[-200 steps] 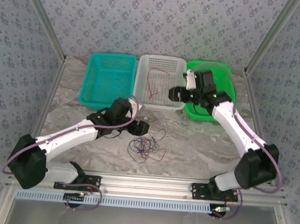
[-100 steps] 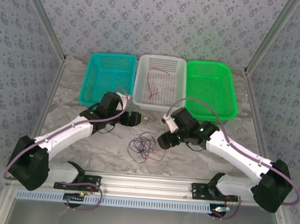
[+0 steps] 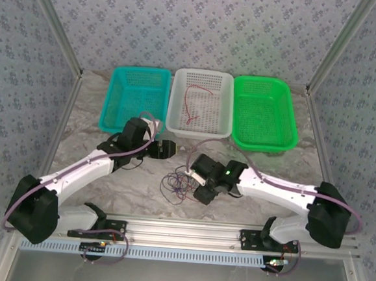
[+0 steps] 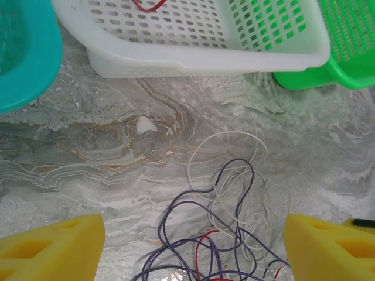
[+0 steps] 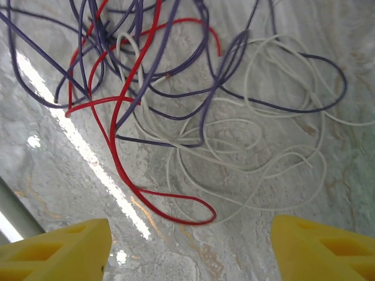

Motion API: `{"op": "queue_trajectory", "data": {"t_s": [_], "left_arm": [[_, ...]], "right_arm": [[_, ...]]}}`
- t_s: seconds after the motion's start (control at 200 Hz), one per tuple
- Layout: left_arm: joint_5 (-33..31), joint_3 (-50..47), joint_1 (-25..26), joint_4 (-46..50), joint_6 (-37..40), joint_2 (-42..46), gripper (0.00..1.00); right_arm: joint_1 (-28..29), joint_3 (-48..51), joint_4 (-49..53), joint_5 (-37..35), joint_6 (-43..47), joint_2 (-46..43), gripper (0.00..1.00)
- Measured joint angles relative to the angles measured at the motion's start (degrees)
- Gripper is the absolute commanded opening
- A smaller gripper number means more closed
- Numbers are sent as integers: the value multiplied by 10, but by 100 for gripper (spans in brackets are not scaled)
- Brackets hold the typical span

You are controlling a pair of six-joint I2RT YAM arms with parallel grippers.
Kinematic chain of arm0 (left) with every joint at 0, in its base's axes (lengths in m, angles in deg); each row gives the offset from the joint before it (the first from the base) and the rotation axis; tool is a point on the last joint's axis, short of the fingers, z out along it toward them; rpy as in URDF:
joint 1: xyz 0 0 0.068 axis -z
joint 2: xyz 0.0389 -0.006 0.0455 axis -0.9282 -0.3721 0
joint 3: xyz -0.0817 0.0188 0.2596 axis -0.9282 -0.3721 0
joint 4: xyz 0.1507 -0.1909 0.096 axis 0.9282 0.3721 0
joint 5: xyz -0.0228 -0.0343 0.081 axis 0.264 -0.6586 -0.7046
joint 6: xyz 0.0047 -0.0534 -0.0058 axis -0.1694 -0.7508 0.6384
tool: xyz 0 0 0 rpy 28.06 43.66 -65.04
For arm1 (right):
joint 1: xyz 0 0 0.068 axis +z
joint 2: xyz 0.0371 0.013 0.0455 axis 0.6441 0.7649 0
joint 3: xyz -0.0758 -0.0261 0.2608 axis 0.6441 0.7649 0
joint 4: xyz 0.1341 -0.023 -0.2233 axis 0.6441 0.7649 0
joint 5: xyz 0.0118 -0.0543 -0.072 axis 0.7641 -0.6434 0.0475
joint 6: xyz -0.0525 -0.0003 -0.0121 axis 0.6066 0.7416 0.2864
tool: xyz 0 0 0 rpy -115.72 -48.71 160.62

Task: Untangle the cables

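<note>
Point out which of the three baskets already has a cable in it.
The white basket in the middle: a thin red cable lies on its floor. The teal basket on its left and the green basket on its right show none.

The right tool descends from above the green basket to the cables. The left tool shifts slightly toward the white basket.

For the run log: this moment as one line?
left tool open, near cable tangle | right tool open, over it | red cable in white basket
</note>
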Motion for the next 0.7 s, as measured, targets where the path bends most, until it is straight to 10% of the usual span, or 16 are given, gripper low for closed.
{"op": "queue_trajectory", "data": {"t_s": [0.45,0.7], "left_arm": [[-17,-20,-10,-2,-8,40,81],[-17,-20,-11,-2,-8,40,81]], "right_arm": [[5,-11,-33,-13,49,31,7],[0,-11,-31,-6,35,-31,0]]}}
